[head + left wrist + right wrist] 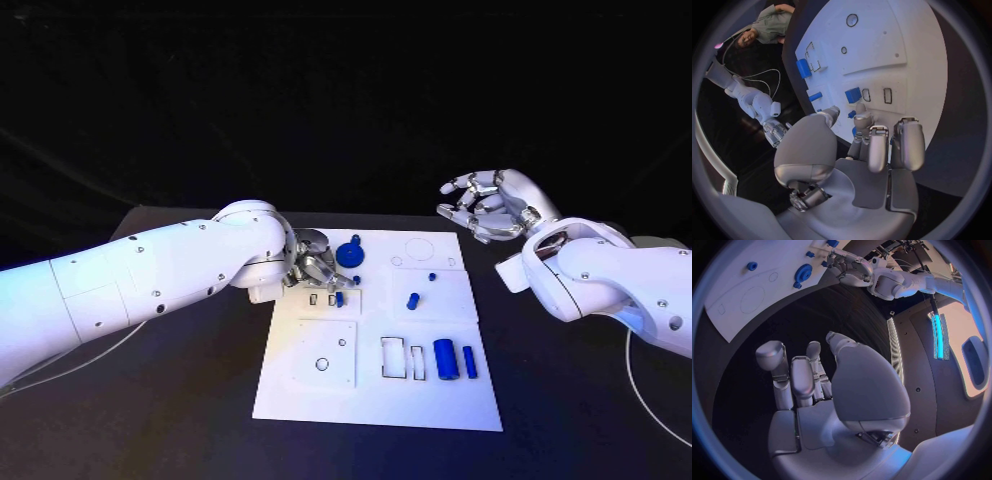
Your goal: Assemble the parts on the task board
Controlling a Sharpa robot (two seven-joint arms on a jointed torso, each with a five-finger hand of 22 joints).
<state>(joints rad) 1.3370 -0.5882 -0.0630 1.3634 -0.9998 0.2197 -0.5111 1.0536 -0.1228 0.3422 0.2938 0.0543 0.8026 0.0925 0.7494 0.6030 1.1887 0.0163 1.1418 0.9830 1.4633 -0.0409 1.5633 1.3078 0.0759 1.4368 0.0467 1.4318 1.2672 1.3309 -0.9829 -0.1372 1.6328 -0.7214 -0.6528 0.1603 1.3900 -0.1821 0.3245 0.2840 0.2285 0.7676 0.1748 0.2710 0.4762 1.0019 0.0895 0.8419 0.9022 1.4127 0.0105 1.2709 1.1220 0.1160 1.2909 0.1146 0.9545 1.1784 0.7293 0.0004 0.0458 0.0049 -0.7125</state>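
The white task board (382, 395) lies mid-table. My left hand (320, 265) hangs over its far left corner, fingers curled down beside a round blue part (353, 255). In the left wrist view its fingertips (862, 111) stand close to a tiny blue piece (852, 114), and I cannot tell whether they hold anything. A blue block (853, 95) sits by two slots. Two blue cylinders (456, 361) lie near the board's right edge. My right hand (490, 205) is raised off the board's far right corner, fingers apart, holding nothing.
Small blue pieces (414, 298) lie loose mid-board. A raised square plate (325, 352) with a hole occupies the board's near left. The black table (173, 400) surrounds the board. The right wrist view also takes in the round part (804, 272) and my left hand (848, 265).
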